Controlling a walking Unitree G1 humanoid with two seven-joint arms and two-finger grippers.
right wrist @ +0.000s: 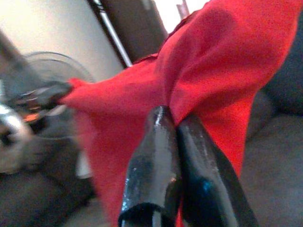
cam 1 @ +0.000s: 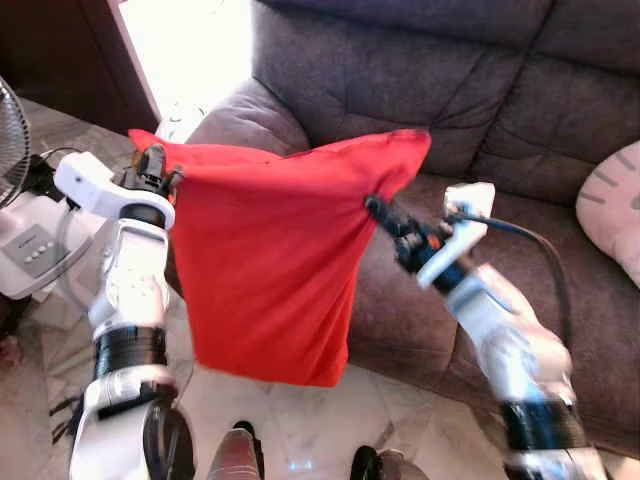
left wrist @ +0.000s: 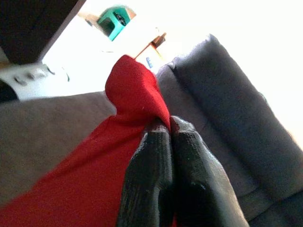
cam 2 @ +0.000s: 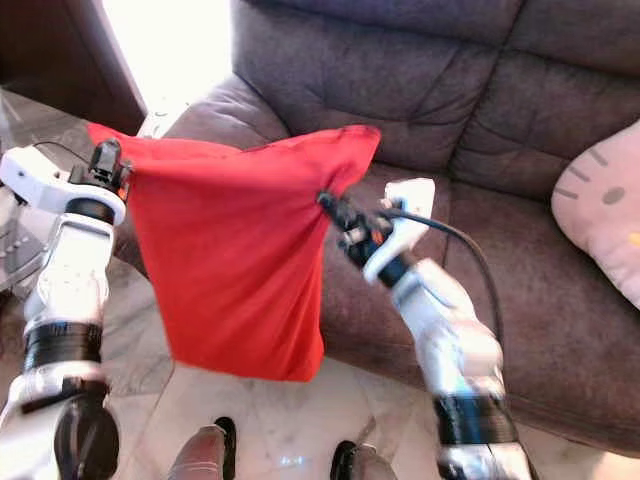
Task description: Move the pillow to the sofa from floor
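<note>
I had the red pillow hanging clear of the floor before the sofa, left gripper and right gripper each pinched tight on an upper corner. Thin fabric could slip free mid-swing.

The red pillow hides the sofa's front at 9 o'clock. A pale cushion (3 o'clock) and a fan (9 o'clock) are cut off; the right wrist view's background is blurred.
</note>
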